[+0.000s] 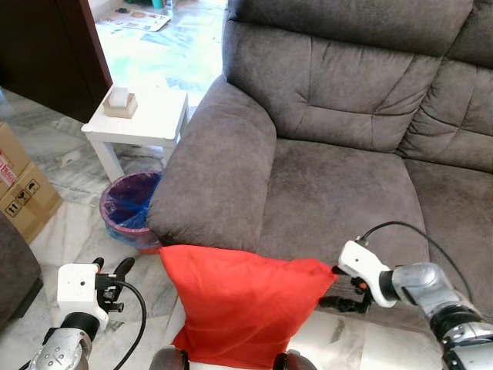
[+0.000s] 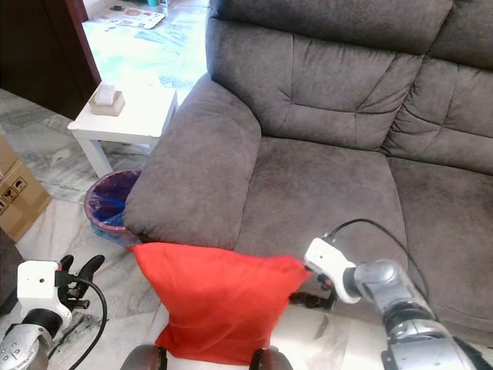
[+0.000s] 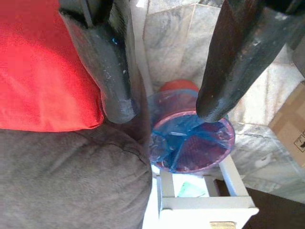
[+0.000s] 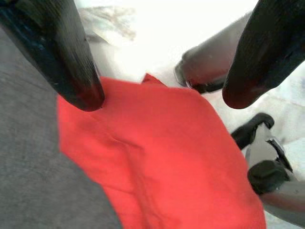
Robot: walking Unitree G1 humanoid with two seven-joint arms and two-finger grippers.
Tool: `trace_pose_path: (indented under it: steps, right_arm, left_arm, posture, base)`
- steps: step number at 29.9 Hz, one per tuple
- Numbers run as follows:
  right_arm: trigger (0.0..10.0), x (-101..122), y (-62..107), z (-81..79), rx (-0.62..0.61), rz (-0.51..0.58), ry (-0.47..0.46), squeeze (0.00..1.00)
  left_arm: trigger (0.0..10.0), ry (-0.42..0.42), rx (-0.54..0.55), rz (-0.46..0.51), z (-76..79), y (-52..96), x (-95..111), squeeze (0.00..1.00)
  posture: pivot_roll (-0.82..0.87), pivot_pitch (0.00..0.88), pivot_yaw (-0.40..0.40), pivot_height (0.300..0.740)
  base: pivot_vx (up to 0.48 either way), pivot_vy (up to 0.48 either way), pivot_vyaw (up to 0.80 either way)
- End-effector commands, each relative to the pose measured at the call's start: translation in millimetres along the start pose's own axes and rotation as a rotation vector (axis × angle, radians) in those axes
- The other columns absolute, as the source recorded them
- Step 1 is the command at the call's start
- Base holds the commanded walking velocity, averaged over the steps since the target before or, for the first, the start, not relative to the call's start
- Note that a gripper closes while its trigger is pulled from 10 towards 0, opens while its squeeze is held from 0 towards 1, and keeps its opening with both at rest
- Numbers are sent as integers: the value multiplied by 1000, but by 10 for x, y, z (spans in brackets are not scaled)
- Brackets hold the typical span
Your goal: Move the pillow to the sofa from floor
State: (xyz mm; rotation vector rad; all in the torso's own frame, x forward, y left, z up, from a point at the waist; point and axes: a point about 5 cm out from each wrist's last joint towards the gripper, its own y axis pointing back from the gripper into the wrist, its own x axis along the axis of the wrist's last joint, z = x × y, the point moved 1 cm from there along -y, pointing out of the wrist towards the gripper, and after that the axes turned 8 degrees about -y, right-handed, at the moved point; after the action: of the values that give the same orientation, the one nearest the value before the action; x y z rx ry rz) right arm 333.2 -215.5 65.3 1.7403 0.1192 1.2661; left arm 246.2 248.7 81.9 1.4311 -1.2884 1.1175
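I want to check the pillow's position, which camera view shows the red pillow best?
The left eye view: the whole red pillow leans against the sofa front. The right eye view matches it. Both wrist views catch only part of its red fabric.

The sofa (image 1: 339, 154) runs off the frame on the right and at the top. Its arm hides the right side of the bin (image 1: 127, 208) beside it. The pillow (image 1: 235, 304) leaning on the sofa front covers that panel, and 2 dark rounded robot parts sit by its lower corners.
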Motion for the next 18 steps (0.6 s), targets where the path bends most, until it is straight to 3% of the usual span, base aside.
trace_pose_path:
  steps: [1, 7, 8, 18]
  right_arm:
    - [10000, -36, -61, -55, 4, 18, -7, 1000]
    - [10000, -9, -207, -126, -56, 22, 37, 973]
    - [10000, -8, -218, -136, -52, 21, 37, 0]
    - [10000, -13, -243, -154, -49, 0, 49, 0]
  left_arm:
    - [10000, 14, -14, -44, 24, 49, -93, 0]
    - [10000, 18, -13, -39, 46, 52, -82, 0]
    - [10000, 19, -14, -39, 51, 53, -81, 0]
    - [10000, 19, -18, -41, 51, 58, -79, 0]
  posture:
    - [258, 171, -72, 638]
    - [273, 171, -78, 638]
    - [274, 172, -77, 638]
    - [273, 173, -77, 638]
  base:
    - [0, 0, 0]
    - [0, 0, 0]
    - [0, 0, 0]
    - [0, 0, 0]
